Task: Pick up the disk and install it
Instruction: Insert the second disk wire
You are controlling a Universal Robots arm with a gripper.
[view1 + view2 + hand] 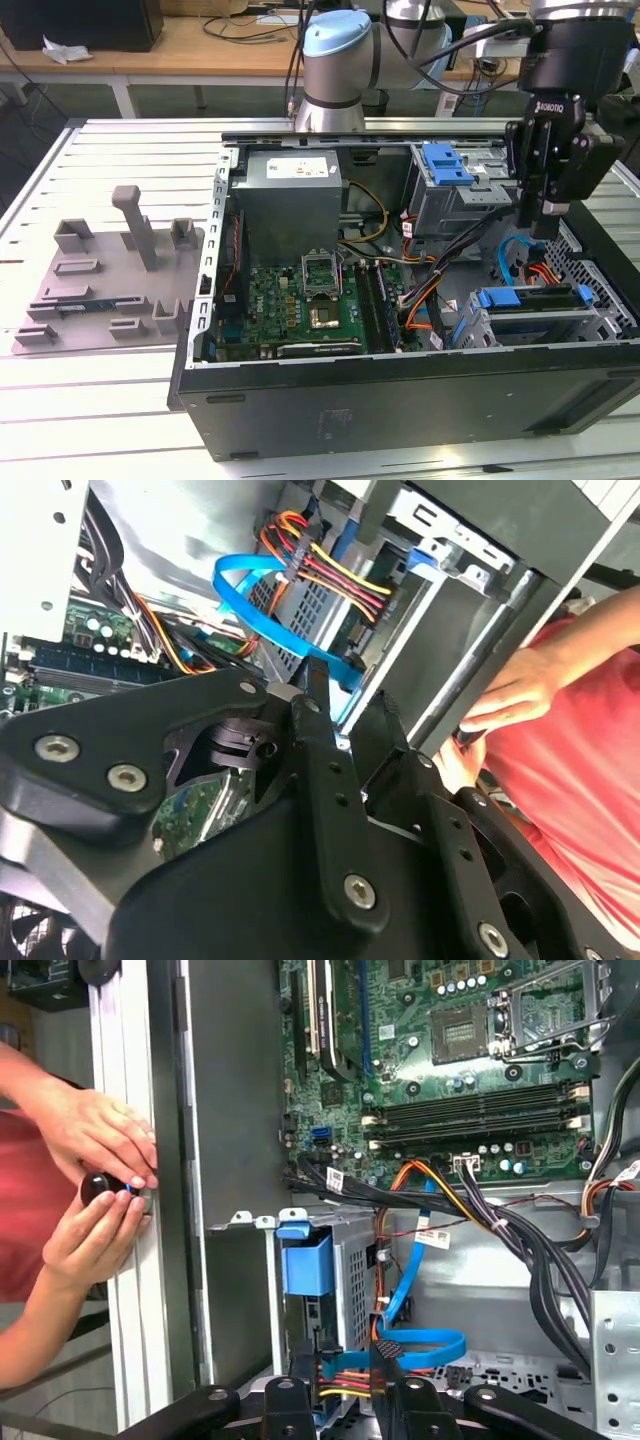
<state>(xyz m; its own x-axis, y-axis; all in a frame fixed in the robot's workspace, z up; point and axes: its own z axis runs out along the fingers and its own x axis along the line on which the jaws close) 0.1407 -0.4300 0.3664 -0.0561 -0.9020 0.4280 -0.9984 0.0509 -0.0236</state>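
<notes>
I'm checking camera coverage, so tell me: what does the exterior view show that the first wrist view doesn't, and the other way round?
The exterior view gives the wide picture: the arm, its gripper hanging over the open computer case toward the exterior view's right, and a grey fixture tray beside the case. The first wrist view adds a person's two hands at the case's edge, holding a small black object. Both show the motherboard.
</notes>
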